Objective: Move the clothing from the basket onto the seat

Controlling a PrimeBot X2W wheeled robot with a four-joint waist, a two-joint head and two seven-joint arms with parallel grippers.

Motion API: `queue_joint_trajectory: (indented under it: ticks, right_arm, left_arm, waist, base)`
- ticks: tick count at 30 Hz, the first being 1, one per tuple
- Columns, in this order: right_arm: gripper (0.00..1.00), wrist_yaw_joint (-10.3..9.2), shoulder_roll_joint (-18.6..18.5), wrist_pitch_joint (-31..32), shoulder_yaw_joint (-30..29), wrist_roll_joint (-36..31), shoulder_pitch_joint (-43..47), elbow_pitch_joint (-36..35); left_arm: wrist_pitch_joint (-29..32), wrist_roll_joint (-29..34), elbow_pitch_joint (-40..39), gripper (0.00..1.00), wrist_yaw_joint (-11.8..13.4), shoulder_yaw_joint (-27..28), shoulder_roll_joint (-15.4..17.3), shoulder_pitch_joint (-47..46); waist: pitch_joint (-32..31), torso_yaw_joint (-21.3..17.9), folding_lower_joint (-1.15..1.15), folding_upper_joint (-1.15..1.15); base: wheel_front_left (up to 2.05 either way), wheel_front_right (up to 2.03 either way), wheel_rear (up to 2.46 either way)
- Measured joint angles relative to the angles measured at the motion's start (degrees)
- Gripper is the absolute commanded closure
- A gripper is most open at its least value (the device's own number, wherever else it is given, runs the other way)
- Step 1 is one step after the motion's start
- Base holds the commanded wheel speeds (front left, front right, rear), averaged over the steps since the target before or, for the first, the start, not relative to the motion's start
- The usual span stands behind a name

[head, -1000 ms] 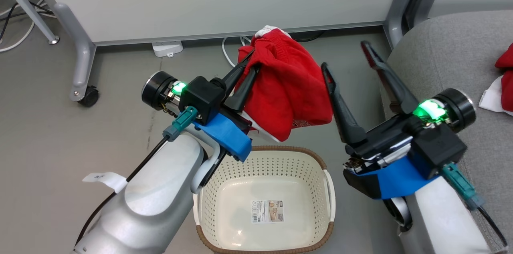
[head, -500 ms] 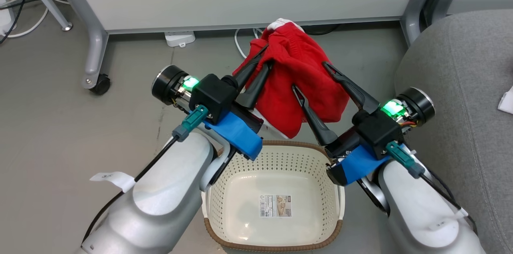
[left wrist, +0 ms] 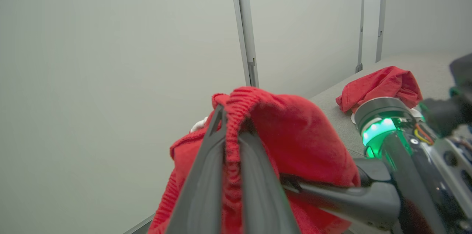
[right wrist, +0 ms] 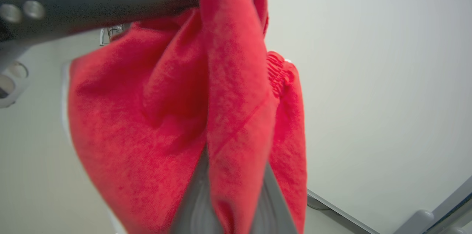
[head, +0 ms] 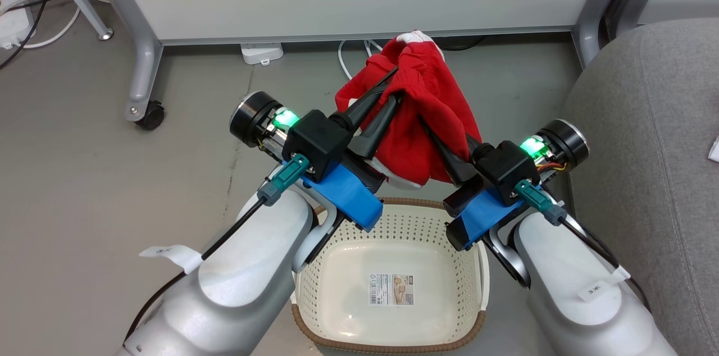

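A red garment [head: 418, 114] with white trim hangs in the air above the basket [head: 474, 288]. My left gripper [head: 397, 86] is shut on its ribbed waistband [left wrist: 232, 123]. From the right, my right gripper [head: 444, 148] reaches into the hanging cloth, shut on a fold [right wrist: 236, 175] that runs between its fingers [right wrist: 274, 204]. The cream basket stands on the floor below both arms, holding nothing but its paper label [head: 391, 289]. The grey seat [head: 646, 120] fills the right side. A second red garment [left wrist: 379, 82] lies on it.
A white partition on grey legs [head: 147, 75] with a caster [head: 150, 119] stands behind the garment. A white power strip [head: 261, 53] and cables [head: 342, 58] lie at its foot. A white piece of cloth [head: 714, 151] shows at the seat's right edge.
My right gripper swung left from beside the seat, straddled the hanging garment and shut on it. The left gripper kept its hold. The camera has turned slightly left.
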Motion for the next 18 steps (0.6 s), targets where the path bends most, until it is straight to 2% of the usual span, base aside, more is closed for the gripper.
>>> queue_joint_trajectory:
  ticks: [18]
  right_arm:
    - [1.00, 0.00, 0.71, 0.00, -0.91, 0.64, 0.48, -0.03]
  left_arm:
    - [0.00, 0.08, 0.27, 1.00, -0.24, -0.02, -0.07, 0.40]
  waist:
    - [-0.54, -0.43, 0.00, 0.00]
  base:
    - [0.00, 0.00, 0.00]
